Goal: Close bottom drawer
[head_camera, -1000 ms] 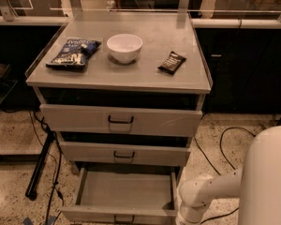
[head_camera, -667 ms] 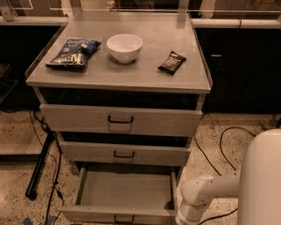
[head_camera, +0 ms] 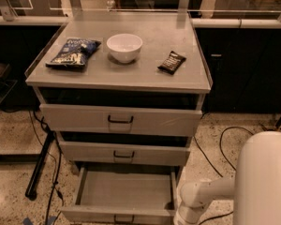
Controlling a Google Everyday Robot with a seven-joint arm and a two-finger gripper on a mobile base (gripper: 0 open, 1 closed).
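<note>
The bottom drawer (head_camera: 126,191) of the grey metal cabinet (head_camera: 119,76) stands pulled far out toward me. Its shallow grey tray looks empty, and its short front panel (head_camera: 89,214) with a small dark loop handle (head_camera: 123,218) sits at the lower edge of the view. My white arm (head_camera: 201,196) reaches down just right of the drawer's front right corner. The gripper itself is below the frame edge, out of view. The middle drawer (head_camera: 124,153) and the top drawer (head_camera: 121,119) are pushed further in.
On the cabinet top lie a blue snack bag (head_camera: 73,53), a white bowl (head_camera: 124,47) and a dark snack bar (head_camera: 172,62). My white body (head_camera: 264,182) fills the lower right. Black cables (head_camera: 227,142) run over the speckled floor. A dark stand leg (head_camera: 40,165) slants at the left.
</note>
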